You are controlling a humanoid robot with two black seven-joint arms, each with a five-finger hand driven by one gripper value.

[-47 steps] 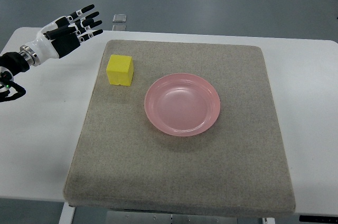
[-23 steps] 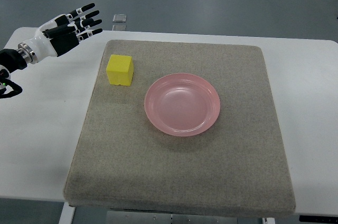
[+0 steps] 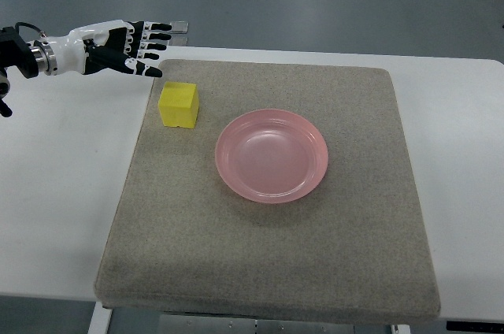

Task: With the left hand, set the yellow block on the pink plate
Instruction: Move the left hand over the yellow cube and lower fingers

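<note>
1. The left hand (image 3: 126, 48) reaches in from the upper left, white shell with black joints, palm turned down and fingers (image 3: 157, 35) spread wide. It holds nothing.
2. Just below and a touch to the right of those fingertips sits the yellow block (image 3: 179, 105): a small bright cube with clean edges, its lit top face paler than the shaded front face. It is close to the hand but clear of it.
3. The block stands flat on the grey-brown mat (image 3: 268, 271), near the mat's far left corner.
4. Further right of the hand, past the block, lies the pink plate (image 3: 272, 155): round, glossy, shallow, with a raised rim. It is bare inside and sits near the block without touching it.
5. Under the forearm and all around the mat there is the white table (image 3: 55, 192).
</note>
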